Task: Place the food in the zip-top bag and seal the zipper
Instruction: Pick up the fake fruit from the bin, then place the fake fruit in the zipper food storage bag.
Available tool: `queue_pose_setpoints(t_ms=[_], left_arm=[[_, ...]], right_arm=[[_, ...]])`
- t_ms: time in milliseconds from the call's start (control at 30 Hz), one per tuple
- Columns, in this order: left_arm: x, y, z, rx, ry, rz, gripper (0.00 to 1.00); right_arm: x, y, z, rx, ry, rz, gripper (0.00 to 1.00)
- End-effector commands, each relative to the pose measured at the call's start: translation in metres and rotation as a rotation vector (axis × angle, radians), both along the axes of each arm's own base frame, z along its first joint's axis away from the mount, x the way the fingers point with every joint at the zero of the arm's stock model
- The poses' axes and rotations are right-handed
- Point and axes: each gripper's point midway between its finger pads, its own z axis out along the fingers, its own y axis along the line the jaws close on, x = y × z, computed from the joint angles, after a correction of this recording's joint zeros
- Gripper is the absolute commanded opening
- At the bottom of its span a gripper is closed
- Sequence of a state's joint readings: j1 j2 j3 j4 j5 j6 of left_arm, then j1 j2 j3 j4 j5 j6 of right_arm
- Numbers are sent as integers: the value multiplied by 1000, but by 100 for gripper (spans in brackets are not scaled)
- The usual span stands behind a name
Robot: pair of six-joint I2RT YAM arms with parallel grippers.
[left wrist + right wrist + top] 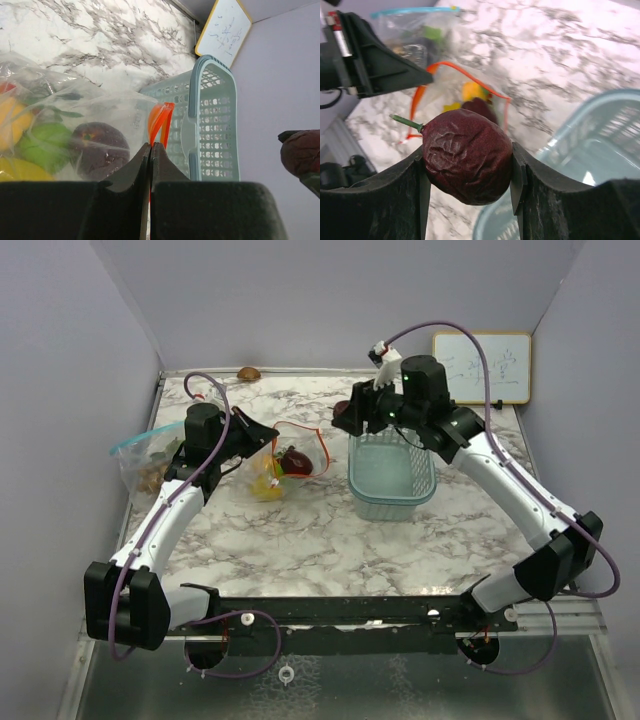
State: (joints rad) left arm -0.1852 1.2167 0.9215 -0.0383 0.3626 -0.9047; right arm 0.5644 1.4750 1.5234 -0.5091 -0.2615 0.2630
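- Right gripper grasps a dark red wrinkled fruit between both fingers.
- Beyond those fingertips lies the zip-top bag, mouth open, yellow pieces inside.
- Left gripper pinches that bag's orange zipper rim; teal mesh basket just past its tips.

Teal basket just beside an orange-zipped bag of toy fruit, on a marble table

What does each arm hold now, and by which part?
The right gripper holds the dark red fruit, fingers on its round sides, stem free. The left gripper is shut on the zip-top bag at its orange zipper rim.
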Motion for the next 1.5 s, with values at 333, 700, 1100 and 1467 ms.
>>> queue_pose_setpoints(t_ms=[333,700,1100,1467], left_arm=[[-3,-3,29,-37,-76,-15,0],[2,-5,30,-56,-72,-20,0],[2,-4,27,-47,-67,-16,0],[6,-8,31,-49,-68,-33,0]], right_arm=[[-5,94,-58,129,211,168,15],[-1,133,-108,27,325,165,60],[-28,108,-67,30,116,273,100],[-77,77,-82,-123,-205,606,91]])
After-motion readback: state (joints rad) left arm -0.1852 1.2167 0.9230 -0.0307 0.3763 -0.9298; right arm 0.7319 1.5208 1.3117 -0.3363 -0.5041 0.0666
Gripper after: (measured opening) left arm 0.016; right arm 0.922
